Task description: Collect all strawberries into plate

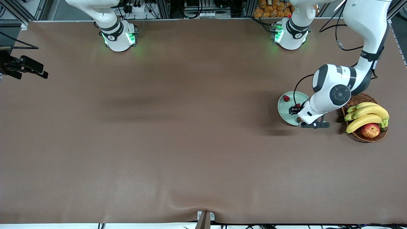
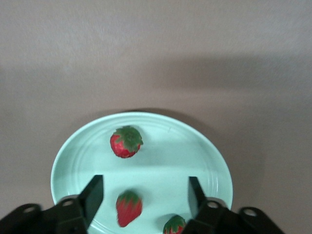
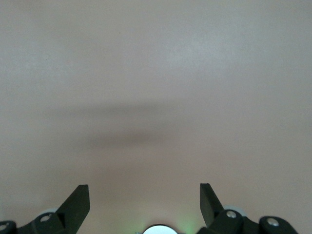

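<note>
We see bare brown table (image 1: 159, 127) at the right arm's end, where the right gripper (image 3: 145, 197) waits, fingers spread over nothing. Toward the left arm's end, the left gripper (image 2: 146, 195) hangs spread and empty over the mint plate (image 2: 204, 151), which holds all three strawberries (image 2: 126, 142). We judge them light, small and smooth, best pinched gently across the red body. A fruit basket (image 1: 365, 135) sits beside the plate.

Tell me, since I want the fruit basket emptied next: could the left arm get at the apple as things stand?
Probably yes. The left gripper hangs open over the plate, right beside the basket. The apple lies uncovered at the basket's edge, though the bananas press close against it, leaving little room for the fingers.
</note>
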Motion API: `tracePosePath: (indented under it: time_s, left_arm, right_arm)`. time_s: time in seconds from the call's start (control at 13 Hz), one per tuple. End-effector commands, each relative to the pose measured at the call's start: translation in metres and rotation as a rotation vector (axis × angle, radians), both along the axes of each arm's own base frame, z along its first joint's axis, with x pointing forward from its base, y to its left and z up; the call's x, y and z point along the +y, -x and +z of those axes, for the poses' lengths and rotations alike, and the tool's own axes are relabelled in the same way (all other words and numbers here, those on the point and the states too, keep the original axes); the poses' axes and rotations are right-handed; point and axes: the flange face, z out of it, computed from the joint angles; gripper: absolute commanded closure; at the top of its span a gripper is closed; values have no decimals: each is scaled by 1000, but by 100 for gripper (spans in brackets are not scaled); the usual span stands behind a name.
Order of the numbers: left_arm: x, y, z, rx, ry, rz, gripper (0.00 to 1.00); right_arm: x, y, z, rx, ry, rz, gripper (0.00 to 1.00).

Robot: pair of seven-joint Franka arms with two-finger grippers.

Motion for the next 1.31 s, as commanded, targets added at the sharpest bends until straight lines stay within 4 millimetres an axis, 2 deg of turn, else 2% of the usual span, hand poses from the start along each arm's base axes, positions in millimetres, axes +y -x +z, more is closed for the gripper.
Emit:
tracePosePath:
  time_s: [0.0,0.54,0.77,1.0,1.23]
  left_arm:
    - [-6,-14,16,-38,-5,-20,0]
    - [-3,-58,68,-109,-10,-6,0]
    - [-3,-77,104,-124,-19,1,0]
    - [-1,-88,125,-157,-14,8,0]
    - [-5,-92,158,-218,-16,4,0]
  right_arm:
    - [8,12,7,19,-7,-51,0]
    - [31,11,21,-12,-2,-5,0]
    - [32,19,35,22,9,-89,0]
    - [30,17,36,12,40,-80,0]
    - [33,11,40,-46,49,-62,0]
